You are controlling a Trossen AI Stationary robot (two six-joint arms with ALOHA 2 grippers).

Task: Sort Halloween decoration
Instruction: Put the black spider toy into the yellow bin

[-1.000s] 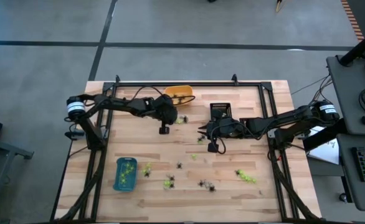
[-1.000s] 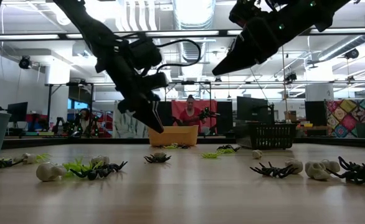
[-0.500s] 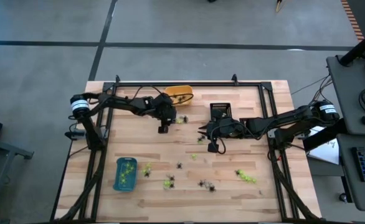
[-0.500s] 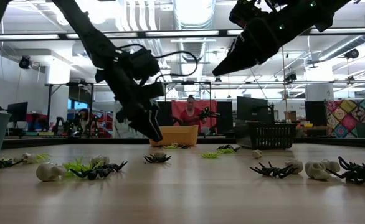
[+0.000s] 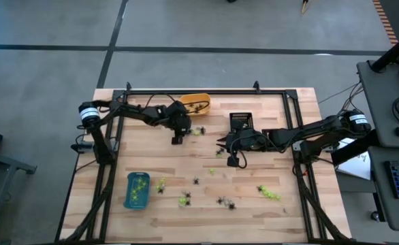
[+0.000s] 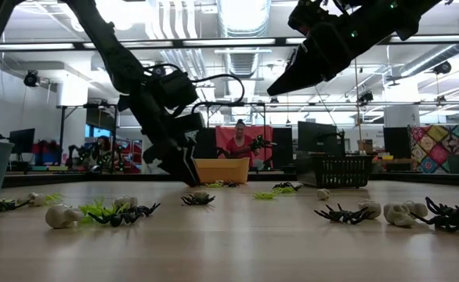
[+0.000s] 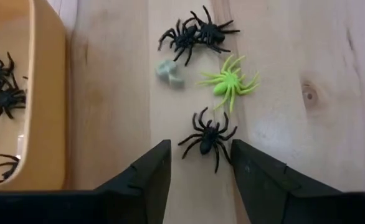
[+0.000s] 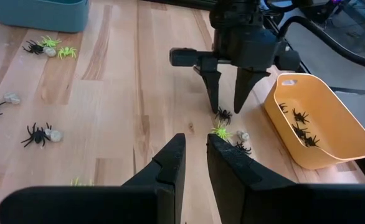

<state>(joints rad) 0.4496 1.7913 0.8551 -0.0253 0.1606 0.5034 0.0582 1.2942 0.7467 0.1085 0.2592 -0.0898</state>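
Observation:
My left gripper (image 7: 198,168) hangs open just above the table beside the orange tray (image 5: 195,103). Its fingers stand on either side of a black spider (image 7: 207,134) without touching it; the right wrist view shows the same pair (image 8: 227,93). Past that spider lie a lime-green spider (image 7: 229,81), a whitish trinket (image 7: 169,71) and two more black spiders (image 7: 195,34). Several black spiders lie in the orange tray (image 7: 20,93). My right gripper (image 8: 196,152) hovers high over the table's middle (image 5: 233,160), a narrow gap between its fingers and nothing in it.
A black basket (image 5: 240,122) stands at the far middle, a blue tray (image 5: 137,190) with green trinkets at the near left. More spiders and whitish trinkets lie scattered along the near half (image 5: 223,201), with a green cluster (image 5: 269,193) to the right. A person sits beyond the table (image 6: 239,145).
My left gripper has come down toward the table and a little toward the far edge and the orange tray, and its fingers have opened over the black spider. Nothing on the table has moved.

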